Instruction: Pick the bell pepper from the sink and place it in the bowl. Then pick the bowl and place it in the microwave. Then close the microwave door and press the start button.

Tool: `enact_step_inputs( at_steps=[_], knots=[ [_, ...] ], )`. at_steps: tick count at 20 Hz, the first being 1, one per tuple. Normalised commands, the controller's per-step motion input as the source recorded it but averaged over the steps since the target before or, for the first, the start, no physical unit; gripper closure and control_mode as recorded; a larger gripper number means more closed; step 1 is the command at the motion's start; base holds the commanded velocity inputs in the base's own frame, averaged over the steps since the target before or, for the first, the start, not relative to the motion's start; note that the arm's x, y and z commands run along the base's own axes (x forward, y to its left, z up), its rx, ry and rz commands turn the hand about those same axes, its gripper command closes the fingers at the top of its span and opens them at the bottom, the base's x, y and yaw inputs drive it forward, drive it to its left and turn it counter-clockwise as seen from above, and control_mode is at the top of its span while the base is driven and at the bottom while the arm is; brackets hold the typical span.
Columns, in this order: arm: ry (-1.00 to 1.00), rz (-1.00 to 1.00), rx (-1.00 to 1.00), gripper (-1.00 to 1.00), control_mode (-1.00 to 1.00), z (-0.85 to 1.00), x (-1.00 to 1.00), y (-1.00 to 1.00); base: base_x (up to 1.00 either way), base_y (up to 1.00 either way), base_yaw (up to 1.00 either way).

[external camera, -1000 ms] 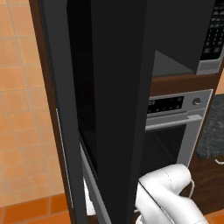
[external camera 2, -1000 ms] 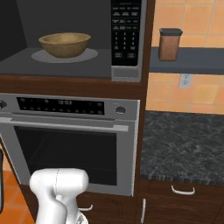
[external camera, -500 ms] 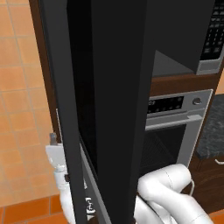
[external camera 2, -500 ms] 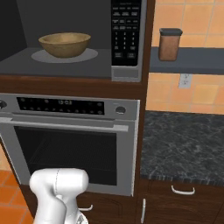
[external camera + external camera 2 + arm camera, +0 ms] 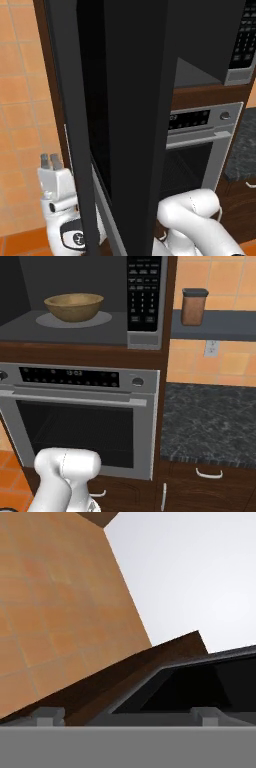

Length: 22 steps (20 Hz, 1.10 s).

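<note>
The microwave [image 5: 145, 306] stands open, and the wooden bowl [image 5: 74, 306] sits on the round plate inside it. The bell pepper is hidden; nothing shows above the bowl's rim. The microwave door [image 5: 130, 100] is swung far out, a tall dark panel across the left base view. My gripper [image 5: 50, 161] points upward low on the door's outer left side, close to its frame. In the hand view the gripper [image 5: 127, 714] is open and holds nothing, with the door's edge [image 5: 190, 684] just ahead.
The steel wall oven [image 5: 80, 421] sits under the microwave. A dark stone counter [image 5: 210, 421] lies to its right, with a brown canister [image 5: 194, 306] on the shelf above. An orange tiled wall [image 5: 25, 100] is left of the door.
My gripper has come up from below into the left base view, rising beside the open door's outer side. The door and the bowl have not moved.
</note>
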Motion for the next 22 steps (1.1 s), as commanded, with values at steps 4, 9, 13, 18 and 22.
enact_step_inputs(
  at_steps=[4, 9, 13, 18, 22],
  knots=[
    [-0.01, -0.25, 0.0, -1.0, -1.0, 0.18, 0.0, 0.28, 0.0, 0.0, 0.0],
    [0.0, -0.31, 0.08, -1.0, -1.0, 0.44, -0.19, 0.02, 0.0, 0.0, 0.0],
    [0.0, -0.27, 0.14, -1.0, -1.0, 0.35, -0.43, -0.41, 0.0, 0.0, 0.0],
    [0.0, -0.22, 0.14, -1.0, -1.0, 0.3, -0.54, -0.9, 0.0, 0.0, 0.0],
    [0.0, -0.09, 0.17, -1.0, -1.0, 0.46, -0.23, -1.0, 0.0, 0.0, 0.0]
  ],
)
